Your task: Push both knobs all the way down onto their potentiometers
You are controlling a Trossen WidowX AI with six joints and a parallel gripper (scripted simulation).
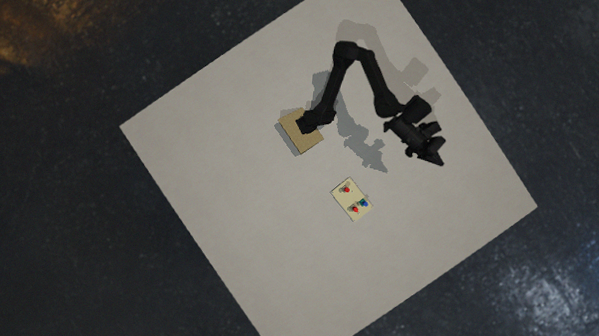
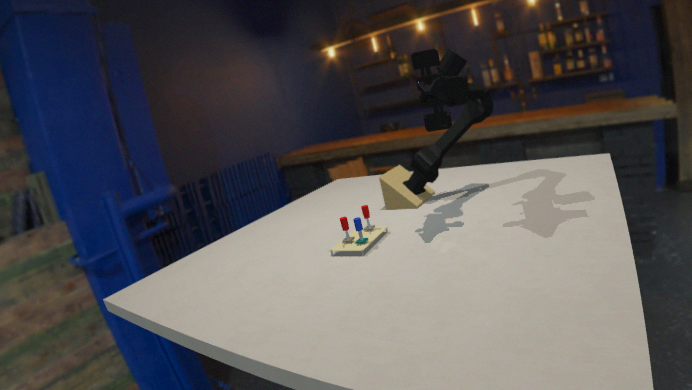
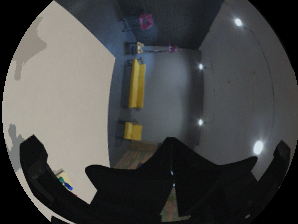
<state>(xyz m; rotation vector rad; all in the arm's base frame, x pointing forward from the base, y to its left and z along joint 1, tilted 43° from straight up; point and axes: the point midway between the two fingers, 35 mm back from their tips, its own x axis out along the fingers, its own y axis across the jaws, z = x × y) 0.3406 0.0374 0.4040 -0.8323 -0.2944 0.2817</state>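
Observation:
The circuit board stands on short legs. A lone red knob is at the end nearer the arm's base. Another red knob and a blue knob stand close together toward the other end. Each knob is upright, with shaft visible below it; the blue one is above a green potentiometer. My gripper is shut and empty, high above the table and away from the board.
The arm's base sits on a tan wedge block, behind the board in the exterior view. The pale table has its edges in view. Arm shadows fall on it beside the block.

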